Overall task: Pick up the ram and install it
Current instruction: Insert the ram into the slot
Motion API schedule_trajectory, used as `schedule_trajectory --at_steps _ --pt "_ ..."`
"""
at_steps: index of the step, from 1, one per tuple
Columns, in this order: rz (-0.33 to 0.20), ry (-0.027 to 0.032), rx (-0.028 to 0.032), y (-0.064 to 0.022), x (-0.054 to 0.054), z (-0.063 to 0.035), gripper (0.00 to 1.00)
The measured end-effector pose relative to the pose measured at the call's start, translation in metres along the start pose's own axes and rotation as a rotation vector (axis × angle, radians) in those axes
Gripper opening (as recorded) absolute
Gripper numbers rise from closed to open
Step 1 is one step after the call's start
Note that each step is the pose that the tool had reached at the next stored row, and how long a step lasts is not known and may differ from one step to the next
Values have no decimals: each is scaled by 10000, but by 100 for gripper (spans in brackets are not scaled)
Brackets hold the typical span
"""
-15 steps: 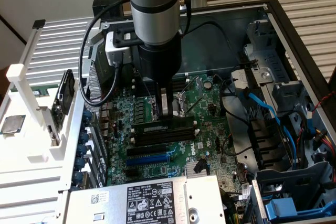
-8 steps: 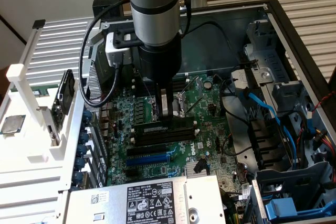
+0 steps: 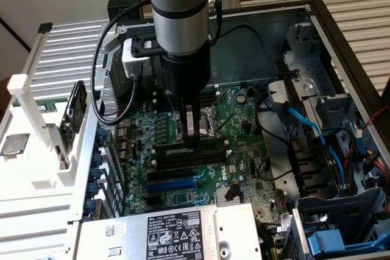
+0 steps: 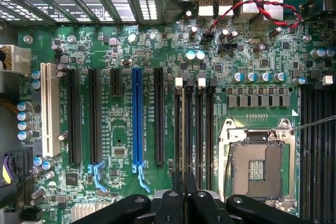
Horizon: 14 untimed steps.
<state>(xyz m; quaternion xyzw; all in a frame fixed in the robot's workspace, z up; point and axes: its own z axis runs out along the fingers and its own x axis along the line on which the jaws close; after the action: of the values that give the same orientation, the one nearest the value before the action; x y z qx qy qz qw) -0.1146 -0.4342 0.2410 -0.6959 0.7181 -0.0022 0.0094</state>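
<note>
In the exterior view my gripper points straight down into the open computer case, just above the row of long black memory slots on the green motherboard. The ram stands on edge along the rearmost of these slots, seen as a long dark bar directly under the fingertips. In the wrist view the ram shows edge-on as a thin dark line running along a slot between white end clips. My gripper is shut on its top edge. Whether the stick is pressed fully home I cannot tell.
The bare CPU socket lies right beside the memory slots. A blue slot and several black expansion slots sit on the other side. The power supply, blue cables and drive cages crowd the case. A white fixture stands outside it.
</note>
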Motion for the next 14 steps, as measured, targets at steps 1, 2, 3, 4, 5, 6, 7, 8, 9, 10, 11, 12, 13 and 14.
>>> schedule_trajectory --at_steps 1,2,3,4,5,6,7,8,9,10,11,12,13,14 --pt "6 2 -5 -1 0 1 12" --pt "7 -1 -4 -2 0 3 12" --pt "7 -1 -5 -3 0 4 12" --pt "7 -1 -4 -3 0 9 12" --pt "8 0 -5 -3 1 11 12" --pt "7 -1 -4 -3 1 14 12" --pt "7 -1 -4 -3 1 16 12" --pt "7 -1 -4 -3 1 18 12" --pt "7 0 -5 -3 1 19 12" --pt "8 0 -5 -3 1 20 12" --pt "8 -1 -4 -3 1 22 12" --pt "8 -1 -5 -3 1 23 12" --pt "7 -1 -4 -6 1 24 12" --pt "7 0 -4 -7 1 24 12"
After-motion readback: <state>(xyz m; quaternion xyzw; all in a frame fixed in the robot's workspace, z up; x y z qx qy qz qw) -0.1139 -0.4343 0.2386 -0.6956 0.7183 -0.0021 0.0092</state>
